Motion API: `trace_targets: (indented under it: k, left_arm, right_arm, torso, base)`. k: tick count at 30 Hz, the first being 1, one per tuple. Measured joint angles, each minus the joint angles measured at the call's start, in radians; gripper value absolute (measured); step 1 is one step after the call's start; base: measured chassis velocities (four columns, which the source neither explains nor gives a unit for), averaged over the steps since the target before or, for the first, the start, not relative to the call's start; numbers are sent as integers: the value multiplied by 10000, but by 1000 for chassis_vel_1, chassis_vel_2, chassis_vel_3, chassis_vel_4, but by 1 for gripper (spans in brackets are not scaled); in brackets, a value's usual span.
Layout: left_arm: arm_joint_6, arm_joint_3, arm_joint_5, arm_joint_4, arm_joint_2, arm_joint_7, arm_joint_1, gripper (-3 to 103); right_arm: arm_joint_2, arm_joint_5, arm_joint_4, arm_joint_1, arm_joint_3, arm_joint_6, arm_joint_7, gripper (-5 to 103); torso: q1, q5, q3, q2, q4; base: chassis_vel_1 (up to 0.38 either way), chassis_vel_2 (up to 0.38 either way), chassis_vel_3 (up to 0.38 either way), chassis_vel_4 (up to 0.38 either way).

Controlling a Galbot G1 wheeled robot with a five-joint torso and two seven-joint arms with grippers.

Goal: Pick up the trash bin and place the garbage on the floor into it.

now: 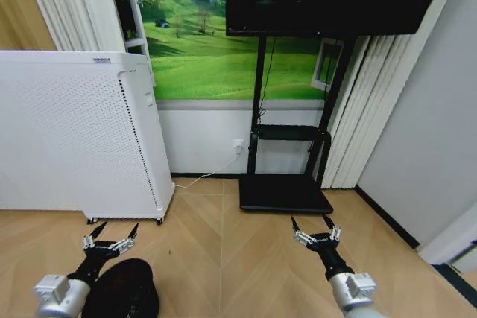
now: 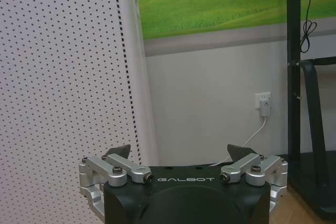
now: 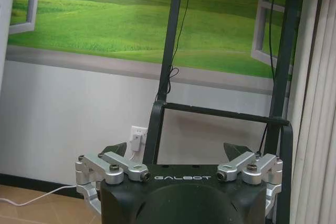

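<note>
The trash bin, a small round black mesh basket, stands on the tan chevron floor at the lower left of the head view. My left gripper is open, held just above and beyond the bin's far rim, fingers pointing toward the wall. In the left wrist view the left gripper stands wide apart with nothing between its fingers. My right gripper hovers open over bare floor to the right; the right wrist view shows the right gripper spread and empty. The garbage is out of view.
A tall white perforated appliance on wheels stands close behind the bin at the left. A black screen stand with a flat base sits against the wall ahead. A white cord runs from a wall socket. A wall closes the right side.
</note>
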Motion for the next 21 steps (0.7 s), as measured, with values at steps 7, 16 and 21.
trace_targets:
  k: [7, 16, 21]
  left_arm:
    - [0, 0, 0, -3, 0, -1, -1, 100]
    - [1, 0, 0, -3, 1, 1, -1, 100]
    - [3, 0, 0, -1, 0, 0, 1, 100]
  right_arm:
    - [0, 0, 2, 6, -1, 0, 0, 100]
    - [1, 0, 2, -2, 0, 0, 1, 100]
    - [1, 1, 2, -3, 0, 0, 0, 100]
  torso:
    - [35, 2, 108, 126, 3]
    - [100, 3, 318, 426, 0]
    - [173, 3, 480, 661, 3]
  base:
    - [-215, 215, 197, -216]
    - [-12, 20, -6, 4]
    - [24, -15, -20, 21]
